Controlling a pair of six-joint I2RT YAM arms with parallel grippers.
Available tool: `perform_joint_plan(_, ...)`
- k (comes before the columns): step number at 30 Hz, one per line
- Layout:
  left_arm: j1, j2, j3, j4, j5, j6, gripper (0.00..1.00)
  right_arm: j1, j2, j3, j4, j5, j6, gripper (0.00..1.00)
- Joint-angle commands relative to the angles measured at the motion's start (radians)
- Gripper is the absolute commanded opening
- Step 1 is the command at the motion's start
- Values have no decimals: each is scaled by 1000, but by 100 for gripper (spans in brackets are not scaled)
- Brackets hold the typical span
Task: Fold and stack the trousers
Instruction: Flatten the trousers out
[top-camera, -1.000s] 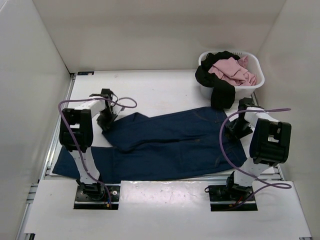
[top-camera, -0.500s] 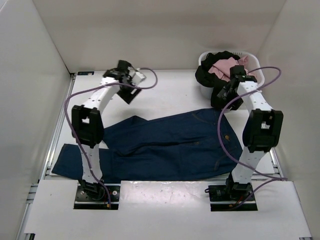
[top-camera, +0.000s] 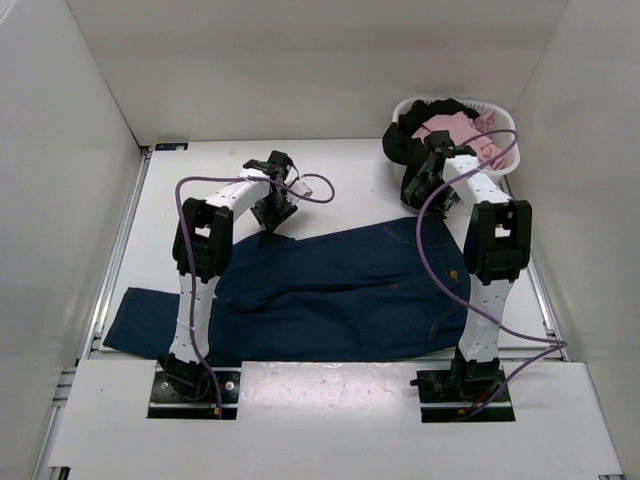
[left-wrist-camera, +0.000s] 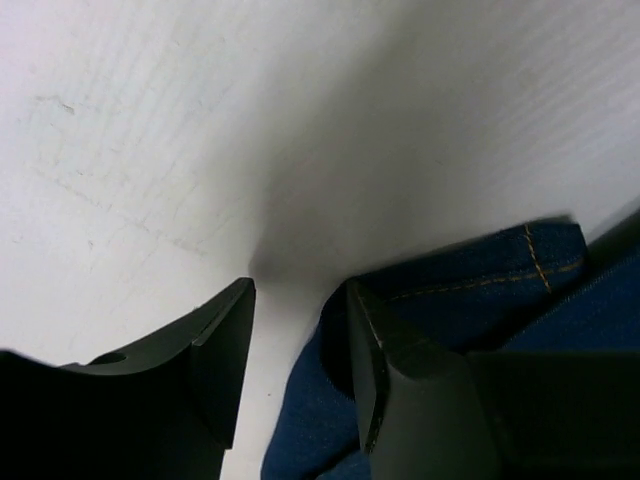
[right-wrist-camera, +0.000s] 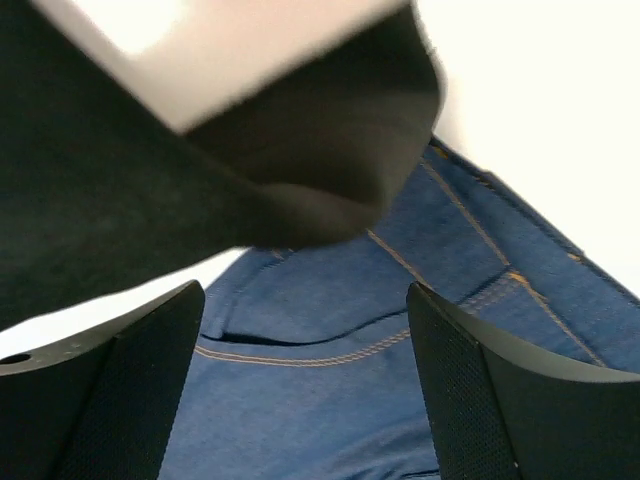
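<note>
The dark blue trousers lie spread flat across the table, legs to the left and waist to the right. My left gripper is open, low over the hem of the far leg. In the left wrist view the denim hem lies under the right finger and partly in the gap. My right gripper is open at the far waist edge. In the right wrist view the jaws stand wide over a pocket seam with orange stitching.
A white basket at the back right holds a pink garment and a black garment that hangs over its rim, right beside my right gripper; it fills the top of the right wrist view. White walls stand on three sides.
Both arms moved from beside the trousers and reached to the back of the table. They are now at the trousers' far edge: left at the leg hem, right at the waist.
</note>
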Motion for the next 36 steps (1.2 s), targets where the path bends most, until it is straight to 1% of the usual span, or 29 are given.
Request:
perform_joint_plan(1,9,-31,-68,-77,59,33,53,36,149,45,-24,53,28,87)
perform_joint_plan(3,9,-53,-82,-115,100,33,56,37,168,45,-37,64,37,87)
perform_joint_plan(5,9,-65,-91,-135,110,42,56,47,168,45,-49,91,51,87)
perform_joint_plan(6,9,-65,-91,-144,134,42,43,47,168,34,-60,115,60,87)
perform_joint_plan(7,9,-65,-103,-145,144,33,27,47,136,17,-60,129,60,87)
perform_joint_plan(8,9,-65,-115,-169,144,33,14,56,114,-38,-48,143,72,87)
perform_joint_plan(11,9,-74,-126,-184,154,15,14,56,12,-131,20,189,72,87)
perform_joint_plan(12,23,-85,-126,-184,135,-9,14,56,-10,-159,20,211,72,87)
perform_joint_plan(14,79,-117,-100,-165,72,-33,14,56,-51,-159,8,258,72,87)
perform_joint_plan(15,134,-128,-85,-145,18,-56,14,47,-70,-168,-8,293,72,87)
perform_joint_plan(16,165,-151,-57,-134,-9,-56,14,38,-79,-169,-8,294,72,87)
perform_joint_plan(20,303,-214,-74,-80,-137,-56,14,-43,-105,-216,-6,304,85,87)
perform_joint_plan(24,424,-280,-131,-60,-149,-65,14,-88,-124,-198,-6,304,52,87)
perform_joint_plan(27,498,-340,-175,-39,-149,-88,14,-88,-136,-170,-6,304,-36,88)
perform_joint_plan(30,558,-404,-232,-26,-149,-99,14,-49,-194,-161,-15,333,-95,88)
perform_joint_plan(33,616,-471,-298,-8,-177,-109,14,19,-272,-190,-15,346,-109,88)
perform_joint_plan(36,670,-533,-379,15,-189,-119,14,118,-299,-221,9,337,-100,88)
